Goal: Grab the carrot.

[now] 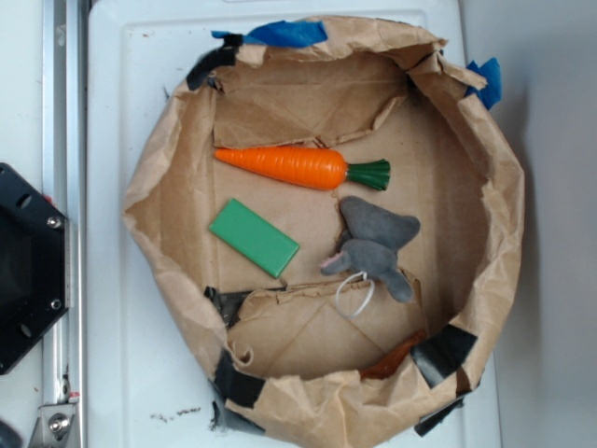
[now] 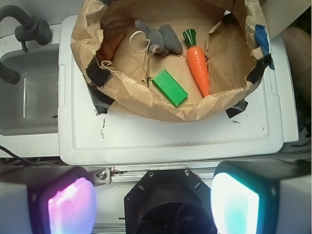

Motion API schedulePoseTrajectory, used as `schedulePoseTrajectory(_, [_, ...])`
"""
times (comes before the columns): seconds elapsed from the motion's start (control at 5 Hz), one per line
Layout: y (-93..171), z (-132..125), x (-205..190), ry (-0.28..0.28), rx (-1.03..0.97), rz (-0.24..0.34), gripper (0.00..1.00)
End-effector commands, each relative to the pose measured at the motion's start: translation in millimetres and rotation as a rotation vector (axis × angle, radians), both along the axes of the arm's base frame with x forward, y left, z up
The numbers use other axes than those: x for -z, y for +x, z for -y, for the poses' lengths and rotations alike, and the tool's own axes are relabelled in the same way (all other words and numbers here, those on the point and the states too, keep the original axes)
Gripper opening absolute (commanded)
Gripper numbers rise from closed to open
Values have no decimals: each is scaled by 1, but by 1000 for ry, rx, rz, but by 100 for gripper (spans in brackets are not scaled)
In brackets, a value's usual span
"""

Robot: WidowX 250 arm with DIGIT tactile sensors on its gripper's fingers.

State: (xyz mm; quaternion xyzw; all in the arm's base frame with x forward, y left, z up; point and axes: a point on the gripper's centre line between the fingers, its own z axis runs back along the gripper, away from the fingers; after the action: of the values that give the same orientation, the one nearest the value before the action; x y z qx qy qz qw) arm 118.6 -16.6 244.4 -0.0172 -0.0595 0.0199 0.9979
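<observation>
An orange carrot [image 1: 291, 165] with a dark green leafy top lies on the floor of a brown paper-lined bin [image 1: 466, 308], its tip pointing left. The wrist view shows the carrot [image 2: 199, 67] near the right wall, tip toward the camera. My gripper [image 2: 153, 204] is open, with nothing between its two glowing pads. It hovers far short of the bin, over the black robot base [image 2: 168, 200]. The gripper does not show in the exterior view.
A flat green block [image 1: 253, 237] lies just below the carrot, and a grey plush elephant [image 1: 375, 245] with a white loop sits to its right. The bin rests on a white tray [image 2: 165, 139]. A metal rail [image 1: 58, 112] and the black base [image 1: 23, 261] stand left.
</observation>
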Motion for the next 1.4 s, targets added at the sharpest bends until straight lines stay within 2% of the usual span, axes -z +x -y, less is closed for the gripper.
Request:
schedulePoseTrajectory(0.0, [0, 0, 0, 0, 0, 0, 100])
schedulePoseTrajectory(0.2, [21, -6, 1, -1, 62, 34, 100])
schedulePoseTrajectory(0.4, [52, -10, 13, -1, 155, 39, 100])
schedulePoseTrajectory(0.6, [71, -13, 31, 11, 197, 27, 100])
schedulePoseTrajectory(0.8, [89, -24, 62, 78, 212, 22, 100])
schedulePoseTrajectory(1.0, [102, -31, 84, 106, 229, 19, 100])
schedulePoseTrajectory(1.2, [115, -41, 110, 101, 195, 5, 100])
